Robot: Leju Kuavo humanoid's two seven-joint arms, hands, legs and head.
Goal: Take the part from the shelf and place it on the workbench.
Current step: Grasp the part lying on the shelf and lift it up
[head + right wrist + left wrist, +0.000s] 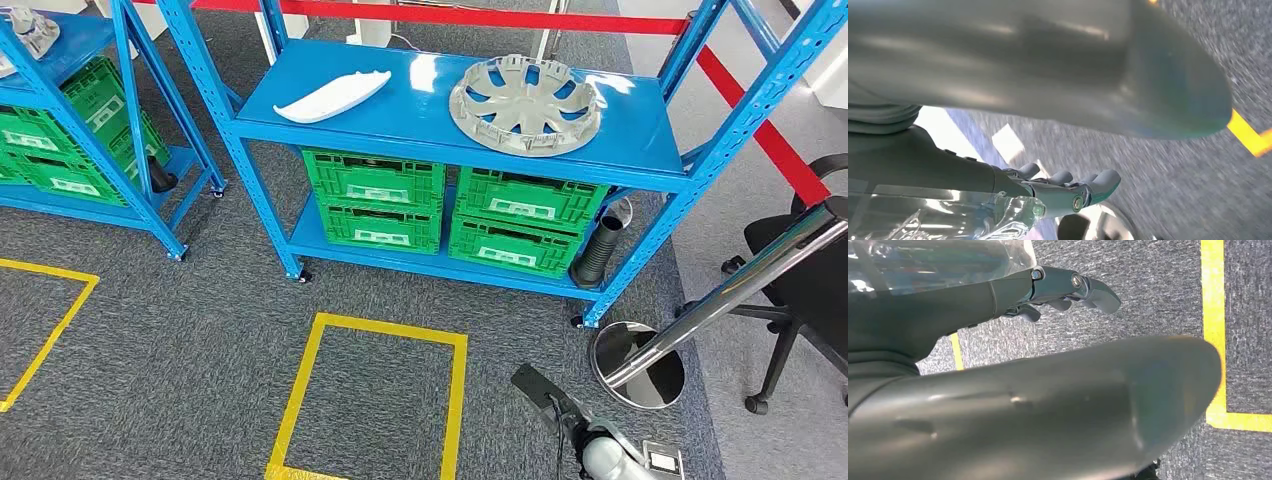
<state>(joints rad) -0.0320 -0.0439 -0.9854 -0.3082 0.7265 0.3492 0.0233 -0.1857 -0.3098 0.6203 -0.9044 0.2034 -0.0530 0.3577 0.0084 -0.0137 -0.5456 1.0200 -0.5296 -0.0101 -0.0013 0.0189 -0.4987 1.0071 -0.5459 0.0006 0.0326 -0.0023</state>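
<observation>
While on the blue shelf [430, 95], white part [331, 97] beside hubcap [524, 104].

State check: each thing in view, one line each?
White curved plastic part: lying flat on top shelf, untouched.
Silver spoked wheel cover: lying flat on the same shelf, to the right of the white part.
Green plastic crates: stacked in pairs on lower shelf.
Left hand: empty, fingers apart, over carpet.
Right hand: empty, fingers apart, hanging low.
</observation>
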